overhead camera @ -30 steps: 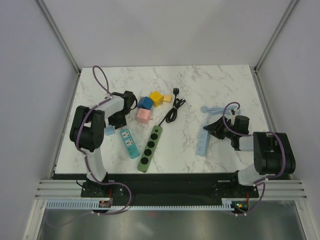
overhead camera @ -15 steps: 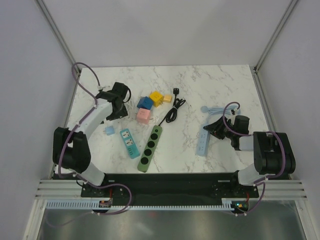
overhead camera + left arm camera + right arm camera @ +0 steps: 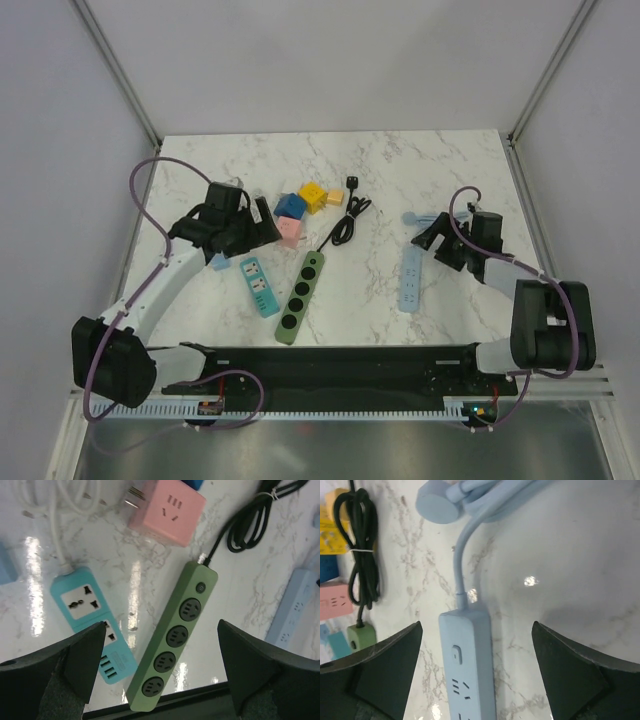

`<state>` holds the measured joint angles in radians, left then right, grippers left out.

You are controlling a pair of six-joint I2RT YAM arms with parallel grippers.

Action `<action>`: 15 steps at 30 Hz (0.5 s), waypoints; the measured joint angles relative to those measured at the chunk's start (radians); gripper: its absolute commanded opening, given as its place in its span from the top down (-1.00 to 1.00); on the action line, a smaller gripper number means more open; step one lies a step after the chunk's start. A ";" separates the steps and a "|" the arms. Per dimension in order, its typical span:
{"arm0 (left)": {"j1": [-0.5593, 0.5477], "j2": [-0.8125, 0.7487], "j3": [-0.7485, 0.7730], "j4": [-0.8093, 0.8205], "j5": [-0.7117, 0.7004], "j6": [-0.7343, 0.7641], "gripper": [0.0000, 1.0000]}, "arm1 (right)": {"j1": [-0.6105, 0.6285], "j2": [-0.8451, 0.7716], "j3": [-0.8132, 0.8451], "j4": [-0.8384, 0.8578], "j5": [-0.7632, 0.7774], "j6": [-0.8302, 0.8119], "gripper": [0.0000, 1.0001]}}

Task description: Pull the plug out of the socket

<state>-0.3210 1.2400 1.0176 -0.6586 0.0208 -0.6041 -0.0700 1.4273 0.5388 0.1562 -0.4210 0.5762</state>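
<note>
- Overhead, the left gripper (image 3: 263,220) hovers at the table's (image 3: 440,160) left-centre, just beside the pink cube (image 3: 289,231).
- Left wrist view: the left gripper (image 3: 161,627) has its fingers (image 3: 75,655) spread wide, nothing between them. They frame the teal strip (image 3: 87,615) and the green strip (image 3: 175,640) below.
- The pink cube's (image 3: 170,510) own bare prongs stick out of its left side.
- A white cord (image 3: 55,525) leaves the teal strip's far end and loops toward those prongs. Its other end is out of frame.
- The green strip (image 3: 300,297) lies diagonally near table centre, with the teal strip (image 3: 258,285) just to its left. A bundled black cable (image 3: 345,222) runs from the green strip's far end.
- A blue cube (image 3: 291,206) and a yellow cube (image 3: 312,195) sit just behind the pink cube.
- The right gripper (image 3: 432,240) is over the right side, at the far end of the pale blue strip (image 3: 410,279).
- Right wrist view: the right gripper (image 3: 476,627) has its fingers (image 3: 375,665) well apart, straddling the pale blue strip (image 3: 467,665) without touching it.
- The pale blue strip's cord leads up to a round blue plug (image 3: 437,502) lying loose on the marble.
</note>
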 measured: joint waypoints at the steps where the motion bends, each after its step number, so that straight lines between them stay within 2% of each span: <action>1: -0.010 -0.005 -0.018 0.021 0.032 0.001 -0.99 | 0.000 -0.016 0.012 -0.043 0.024 -0.012 -0.96; 6: -0.076 -0.048 -0.103 0.134 0.177 0.010 -1.00 | 0.014 -0.129 0.101 -0.305 0.188 -0.074 -0.96; 8: -0.106 -0.078 -0.141 0.185 0.221 0.011 -1.00 | 0.056 -0.173 0.143 -0.390 0.264 -0.087 -0.96; 10: -0.147 -0.130 -0.196 0.248 0.260 0.011 -0.99 | 0.131 -0.217 0.174 -0.443 0.330 -0.091 -0.96; 15: -0.238 -0.286 -0.338 0.373 0.281 -0.008 -1.00 | 0.410 -0.350 0.190 -0.505 0.469 -0.054 -0.96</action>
<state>-0.5591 0.9543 0.6796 -0.2852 0.3019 -0.6121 0.3397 1.0771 0.7288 -0.3492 0.0483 0.5224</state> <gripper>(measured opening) 0.994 0.982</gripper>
